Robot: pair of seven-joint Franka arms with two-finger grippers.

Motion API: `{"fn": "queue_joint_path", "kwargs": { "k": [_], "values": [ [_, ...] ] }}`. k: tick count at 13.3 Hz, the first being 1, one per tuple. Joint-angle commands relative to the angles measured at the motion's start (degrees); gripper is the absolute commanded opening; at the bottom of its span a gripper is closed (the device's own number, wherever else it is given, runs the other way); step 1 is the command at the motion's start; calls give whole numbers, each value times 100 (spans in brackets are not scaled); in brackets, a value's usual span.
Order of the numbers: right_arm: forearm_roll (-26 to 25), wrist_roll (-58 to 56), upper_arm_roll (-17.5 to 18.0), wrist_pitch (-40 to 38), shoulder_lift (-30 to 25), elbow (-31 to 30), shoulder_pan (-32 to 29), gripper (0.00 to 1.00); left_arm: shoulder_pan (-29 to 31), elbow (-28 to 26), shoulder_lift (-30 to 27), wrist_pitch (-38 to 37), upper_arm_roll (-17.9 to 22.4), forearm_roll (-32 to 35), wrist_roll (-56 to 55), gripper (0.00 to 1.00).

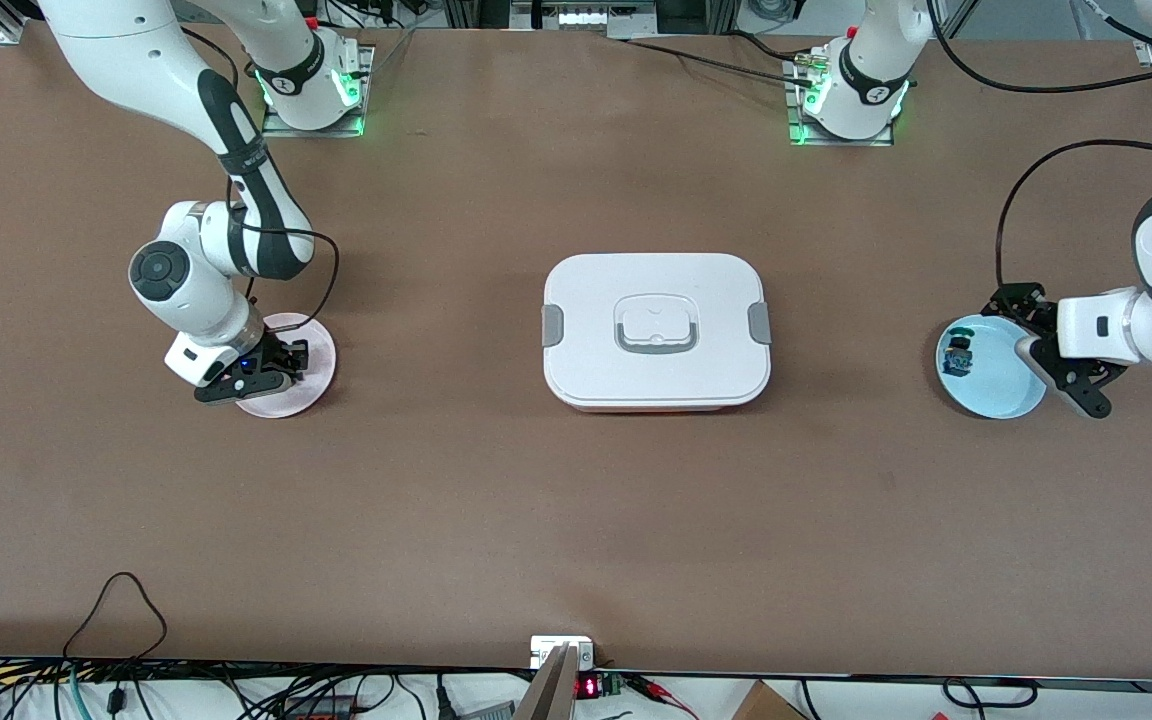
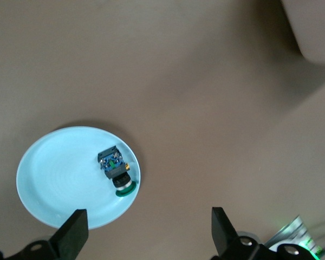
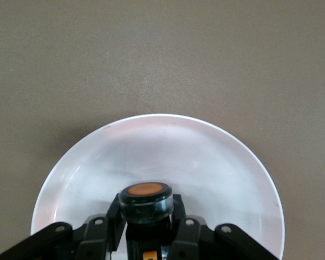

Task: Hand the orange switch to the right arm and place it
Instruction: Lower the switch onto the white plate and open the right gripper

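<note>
While the right end effector hangs low over the pink plate toward the right arm's end of the surface, its fingers are clamped together on the orange switch. In the right wrist view the switch sits between the black fingers, its round orange cap facing up and its dark body pinched at the sides, directly above the inner part of the plate; whether the switch touches the plate cannot be told. In the front view the switch itself is hidden by the end effector. The right arm reaches down from its base at the top of the front view, bending at a black-capped joint just above the plate. At the middle of the surface rests a white box with a closed lid, grey clips on its two short sides and a grey handle in the centre. Toward the left arm's end lies a blue plate, and on it, close to the rim on the side toward the box, lies a small blue-and-green part. The left end effector hovers over the edge of the blue plate with its fingers spread wide apart and nothing between them; the left arm waits there. Cables run along the edge nearest the front camera.
</note>
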Motion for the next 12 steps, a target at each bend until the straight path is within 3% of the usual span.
{"fn": "queue_joint_path", "kwargs": {
  "k": [1, 3, 6, 7, 12],
  "values": [
    [-19, 118, 49, 101, 10, -90, -34, 26, -159, 23, -166, -22, -39, 175, -1520, 100],
    [-19, 135, 49, 92, 10, -90, -43, 40, -256, 242, -175, -92, -39, 175, -2208, 100],
    [-19, 162, 49, -91, -103, -11, -34, 92, -388, 637, -175, -583, -92, 184, -2884, 100],
    [-28, 162, 58, -327, -209, 85, -17, 100, -449, 734, -201, -715, -92, 184, -3166, 100],
    [-54, 329, 49, -2689, -1262, 1051, 89, 100, -450, 744, -789, -594, -170, 350, -3352, 100]
  ]
}}
